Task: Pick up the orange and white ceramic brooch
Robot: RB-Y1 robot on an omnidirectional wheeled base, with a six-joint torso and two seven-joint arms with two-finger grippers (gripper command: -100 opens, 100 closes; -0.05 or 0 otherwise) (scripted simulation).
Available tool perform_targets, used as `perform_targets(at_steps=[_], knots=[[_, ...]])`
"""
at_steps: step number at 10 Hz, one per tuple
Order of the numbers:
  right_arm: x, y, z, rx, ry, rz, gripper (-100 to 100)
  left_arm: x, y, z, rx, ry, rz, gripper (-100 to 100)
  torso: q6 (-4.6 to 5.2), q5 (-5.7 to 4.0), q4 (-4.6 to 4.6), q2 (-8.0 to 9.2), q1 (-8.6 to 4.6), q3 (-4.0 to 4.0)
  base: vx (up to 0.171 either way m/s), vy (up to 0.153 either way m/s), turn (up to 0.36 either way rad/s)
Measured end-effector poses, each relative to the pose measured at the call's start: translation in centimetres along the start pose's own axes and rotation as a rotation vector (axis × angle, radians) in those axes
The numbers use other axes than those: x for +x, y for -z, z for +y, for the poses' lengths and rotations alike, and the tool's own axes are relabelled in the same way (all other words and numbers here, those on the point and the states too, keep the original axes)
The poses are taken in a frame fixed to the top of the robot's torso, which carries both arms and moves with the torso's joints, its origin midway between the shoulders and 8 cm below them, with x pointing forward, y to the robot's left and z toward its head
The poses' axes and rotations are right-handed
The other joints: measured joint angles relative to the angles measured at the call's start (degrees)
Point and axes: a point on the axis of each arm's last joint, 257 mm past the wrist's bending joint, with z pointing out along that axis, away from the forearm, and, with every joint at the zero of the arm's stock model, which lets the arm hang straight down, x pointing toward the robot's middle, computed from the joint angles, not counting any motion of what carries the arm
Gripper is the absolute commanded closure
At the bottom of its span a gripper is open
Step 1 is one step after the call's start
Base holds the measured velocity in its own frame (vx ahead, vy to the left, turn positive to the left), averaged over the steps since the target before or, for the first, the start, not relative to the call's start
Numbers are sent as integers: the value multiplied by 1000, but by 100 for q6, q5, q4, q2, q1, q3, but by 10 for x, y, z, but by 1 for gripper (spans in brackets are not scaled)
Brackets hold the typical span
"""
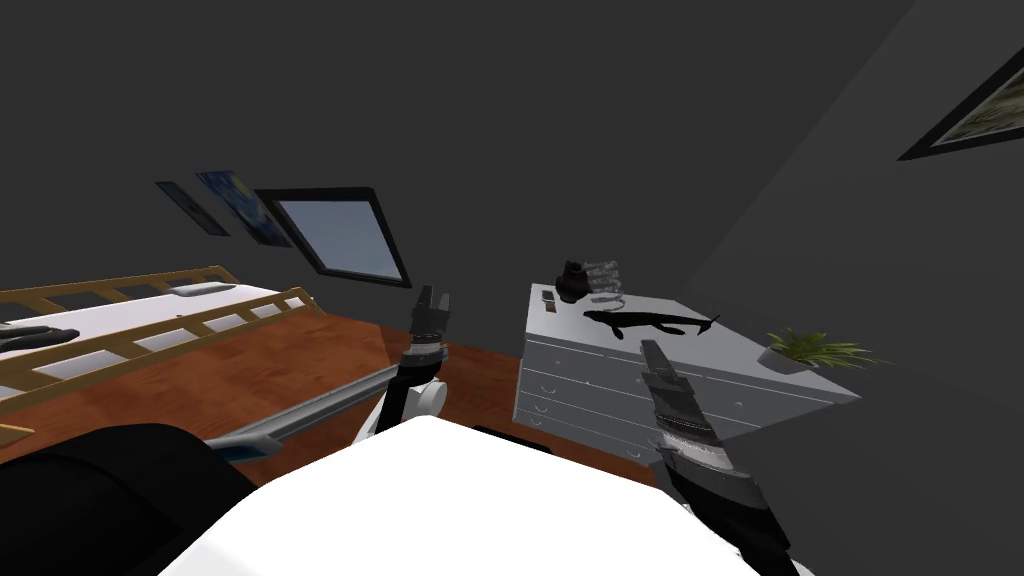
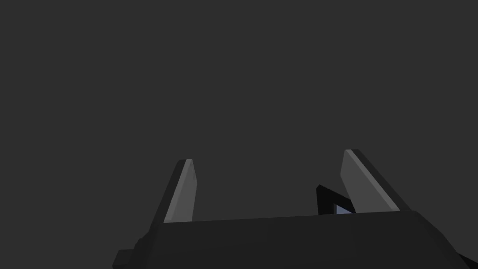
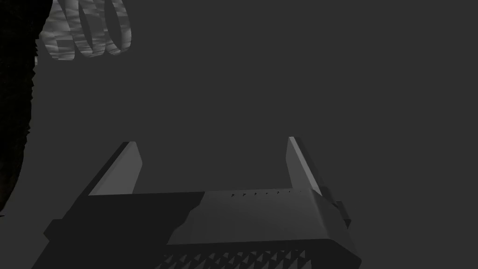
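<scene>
Both hands spread wide, gripping nothing.
Right hand hangs above the grey dresser, apart from its coil; left hand raised alongside. Which dresser item is the brooch, I cannot tell.

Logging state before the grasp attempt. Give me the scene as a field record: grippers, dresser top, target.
left gripper: open, raised over the reddish wooden floor, left of the dresser
right gripper: open, at the front of the grey drawer dresser
dresser top: black round object and grey ribbed coil at the back; long black fish-shaped object; small flat item; green potted plant
brooch: cannot tell in this dim light; the small flat item is a guess
side: wooden-framed bed
</scene>
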Motion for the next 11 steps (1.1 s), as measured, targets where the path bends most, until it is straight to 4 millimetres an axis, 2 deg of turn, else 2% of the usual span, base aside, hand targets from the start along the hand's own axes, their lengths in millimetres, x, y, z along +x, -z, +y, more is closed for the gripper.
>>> perform_targets(at_steps=[5,11], knots=[[-5,46,-23,28,282,174,-100,0,0,0,0,0,0,0,0,1,2,6,0,4,-32,142,12],[-12,95,-44,26,549,393,-100,0,0,0,0,0,0,0,-1,-5,0,-2,-27,-1,-22,105,11]])
